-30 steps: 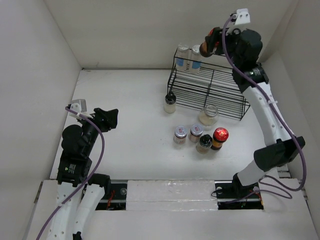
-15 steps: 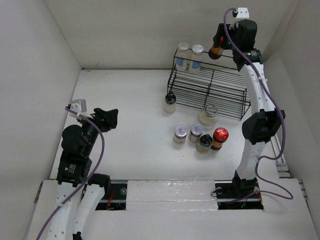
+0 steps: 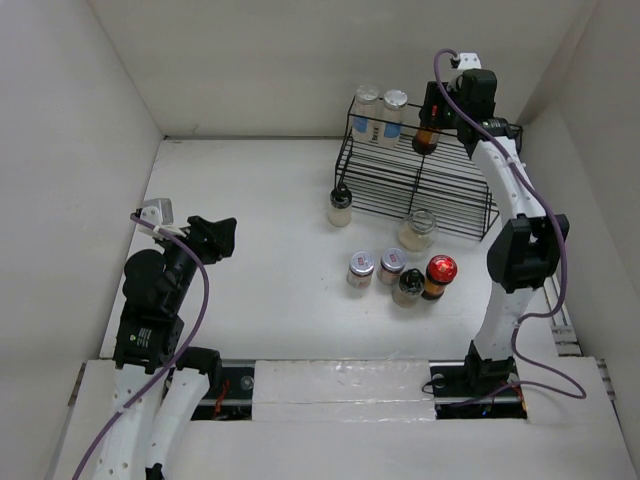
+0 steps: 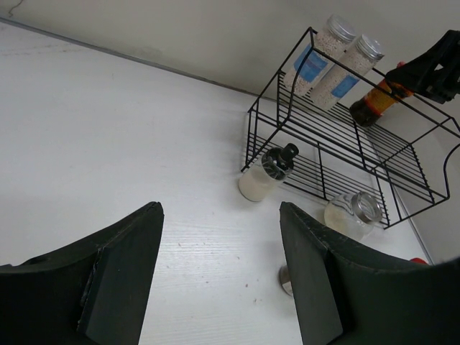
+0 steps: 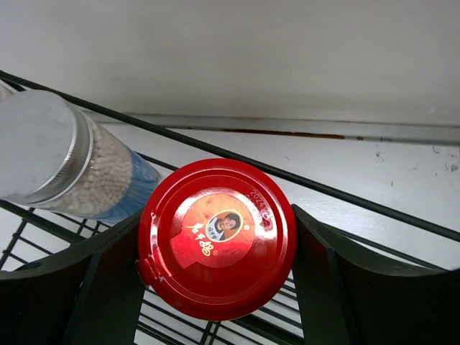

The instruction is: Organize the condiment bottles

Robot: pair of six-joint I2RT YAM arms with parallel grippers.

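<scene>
My right gripper (image 3: 430,118) is shut on a red-lidded dark brown jar (image 5: 217,237) and holds it over the top shelf of the black wire rack (image 3: 455,190), next to two silver-lidded clear jars (image 3: 380,115). The held jar also shows in the left wrist view (image 4: 375,104). On the table stand a black-capped bottle (image 3: 340,206), a round silver-lidded jar (image 3: 418,229), two small silver-lidded jars (image 3: 375,267), another black-capped bottle (image 3: 408,287) and a second red-lidded jar (image 3: 439,274). My left gripper (image 3: 215,238) is open and empty, far to the left.
White walls close in the table at the back and on both sides. The rack stands at the back right, close to the back wall. The right arm reaches up along the right side.
My right gripper has moved down with the red-lidded jar, from high above the rack to just over the top shelf. The left arm has not moved.
</scene>
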